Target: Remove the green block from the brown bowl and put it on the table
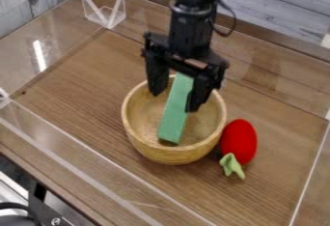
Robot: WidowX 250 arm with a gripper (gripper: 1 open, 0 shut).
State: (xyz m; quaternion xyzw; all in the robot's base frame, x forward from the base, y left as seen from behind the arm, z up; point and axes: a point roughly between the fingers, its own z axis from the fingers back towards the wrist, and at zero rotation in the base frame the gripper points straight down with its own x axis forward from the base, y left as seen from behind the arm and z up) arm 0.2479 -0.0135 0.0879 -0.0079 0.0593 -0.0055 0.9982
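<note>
The gripper (179, 83) is seen pointing straight down over the brown bowl (146, 135), with its jaws spread wide apart and nothing held between them. One black finger (154, 73) is positioned at the bowl's left-rear rim, the other finger (206, 92) at the right-rear side, and the upper end of the green block (177, 113) is straddled between them. Whether either finger is touching the block cannot be told from this view; no grip is shown. The green block is found inside the bowl, laid at a tilt: its lower end is down in the bowl toward the front, and its upper end is propped against the rear rim. The bowl is set on the table (77, 75), roughly at the middle of the wood-grain surface. A red strawberry toy (238, 140) is placed on the table just beside the bowl's right side, touching or nearly touching the wall, with its green leaves (231, 164) pointed toward the front. Clear acrylic walls (45, 42) are seen around the table edges. The arm (196, 8) is seen rising vertically from the gripper to the top of the frame.
</note>
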